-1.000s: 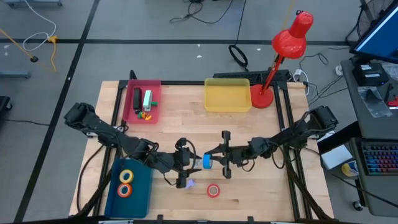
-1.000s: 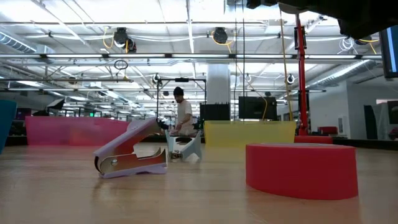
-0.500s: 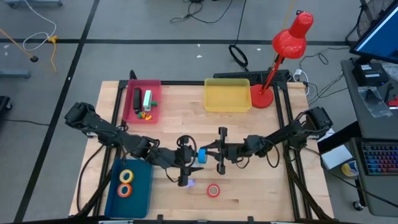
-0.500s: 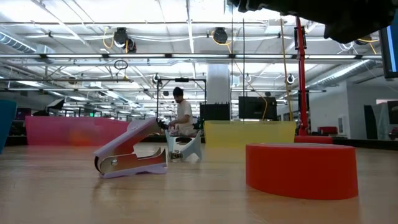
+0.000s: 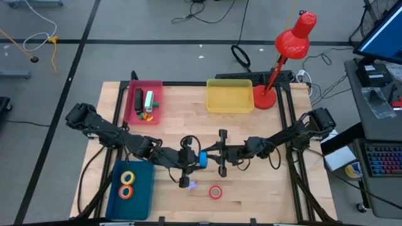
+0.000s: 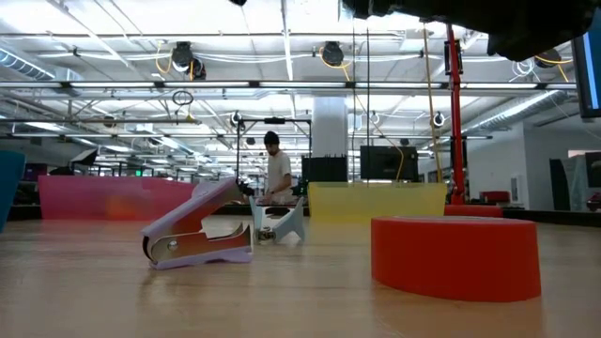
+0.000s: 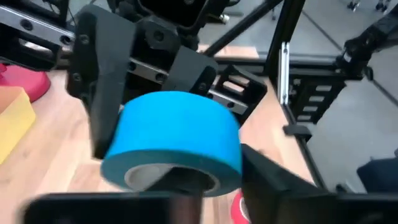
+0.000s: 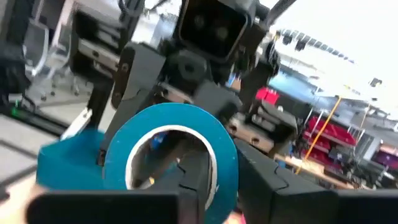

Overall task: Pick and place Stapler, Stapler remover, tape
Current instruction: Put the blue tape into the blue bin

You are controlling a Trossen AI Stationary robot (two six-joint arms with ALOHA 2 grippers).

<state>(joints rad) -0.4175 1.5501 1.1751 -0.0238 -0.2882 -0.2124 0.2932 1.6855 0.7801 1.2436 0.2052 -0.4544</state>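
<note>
blue tape (image 5: 203,159) midair between both jaws, meeting mid-table.

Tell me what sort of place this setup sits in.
Probably a robotics lab in a large industrial hall. A wooden table stands on grey concrete floor with loose cables, the low view shows exposed ceiling trusses, and a monitor and keyboard stand beside it.

Left claw (image 5: 193,159) and right claw (image 5: 211,156) meet at the blue tape (image 5: 203,159) mid-table.
</note>
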